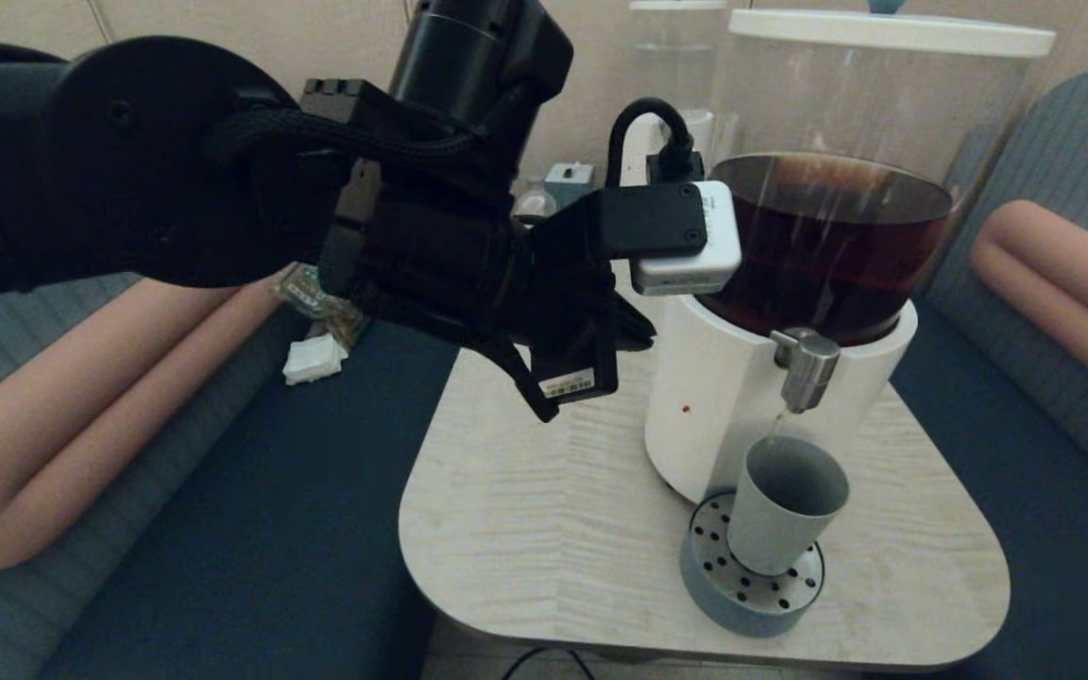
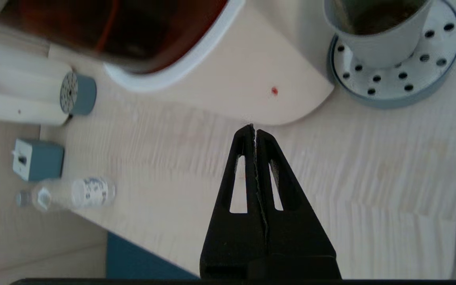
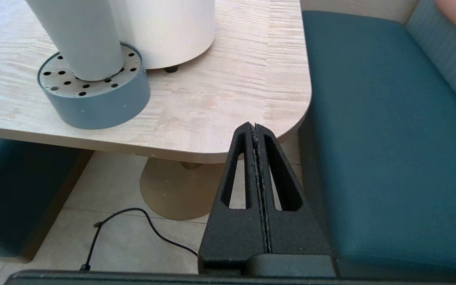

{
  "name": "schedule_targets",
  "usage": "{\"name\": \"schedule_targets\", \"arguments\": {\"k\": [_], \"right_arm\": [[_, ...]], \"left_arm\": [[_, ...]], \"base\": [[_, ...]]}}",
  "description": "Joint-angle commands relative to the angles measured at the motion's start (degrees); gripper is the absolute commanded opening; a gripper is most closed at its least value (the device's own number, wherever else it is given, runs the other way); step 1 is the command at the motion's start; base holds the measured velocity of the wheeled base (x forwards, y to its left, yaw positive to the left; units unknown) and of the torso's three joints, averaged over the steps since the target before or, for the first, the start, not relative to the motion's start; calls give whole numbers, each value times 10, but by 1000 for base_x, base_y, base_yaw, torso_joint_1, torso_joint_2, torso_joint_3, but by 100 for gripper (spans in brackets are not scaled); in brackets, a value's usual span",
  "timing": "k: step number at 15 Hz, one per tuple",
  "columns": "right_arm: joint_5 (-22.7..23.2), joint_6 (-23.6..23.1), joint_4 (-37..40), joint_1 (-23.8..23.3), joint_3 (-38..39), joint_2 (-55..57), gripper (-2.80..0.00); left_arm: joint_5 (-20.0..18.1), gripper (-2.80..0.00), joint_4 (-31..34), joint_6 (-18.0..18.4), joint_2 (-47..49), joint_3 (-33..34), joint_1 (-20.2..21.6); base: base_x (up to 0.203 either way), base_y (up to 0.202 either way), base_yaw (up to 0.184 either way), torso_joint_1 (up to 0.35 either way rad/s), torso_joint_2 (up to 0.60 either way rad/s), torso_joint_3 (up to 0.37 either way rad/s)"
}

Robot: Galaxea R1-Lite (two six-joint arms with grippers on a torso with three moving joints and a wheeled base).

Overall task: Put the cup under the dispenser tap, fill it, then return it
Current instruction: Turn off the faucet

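Note:
The grey-green cup [image 1: 785, 505] stands upright on a round perforated drip tray [image 1: 759, 603], directly below the brushed-metal dispenser tap [image 1: 804, 366]. A thin stream runs from the spout into the cup. In the left wrist view the cup [image 2: 374, 43] holds some brown liquid. The tap projects from the white-based dispenser [image 1: 714, 416] of dark brown liquid. My left gripper [image 2: 255, 127] is shut and empty, hovering above the table left of the dispenser base, apart from the cup. My right gripper [image 3: 255, 126] is shut and empty, low beyond the table's near right corner.
The pale wooden table [image 1: 553, 529] stands between teal benches [image 1: 251, 548]. A small clear bottle [image 2: 73, 194], a grey-blue box [image 2: 38, 160] and a smaller dispenser [image 1: 671, 57] sit at the far side. A black cable [image 3: 133, 219] lies on the floor.

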Motion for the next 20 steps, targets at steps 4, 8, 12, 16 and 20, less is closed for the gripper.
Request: {"name": "schedule_targets", "arguments": {"k": [4, 8, 12, 16, 20], "right_arm": [[0, 0, 0, 0, 0, 0, -280], [0, 0, 0, 0, 0, 0, -280], [0, 0, 0, 0, 0, 0, -280], [0, 0, 0, 0, 0, 0, -280], [-1, 0, 0, 0, 0, 0, -280]], "left_arm": [[-1, -280, -13, 5, 35, -33, -27], [0, -280, -14, 5, 56, -40, -39], [-1, -280, -16, 5, 76, -61, -41], [-1, -280, -50, 6, 91, -62, -41], [-1, -280, -79, 6, 96, -62, -41]], "base": [[0, 0, 0, 0, 0, 0], [0, 0, 0, 0, 0, 0], [0, 0, 0, 0, 0, 0], [0, 0, 0, 0, 0, 0], [0, 0, 0, 0, 0, 0]]}}
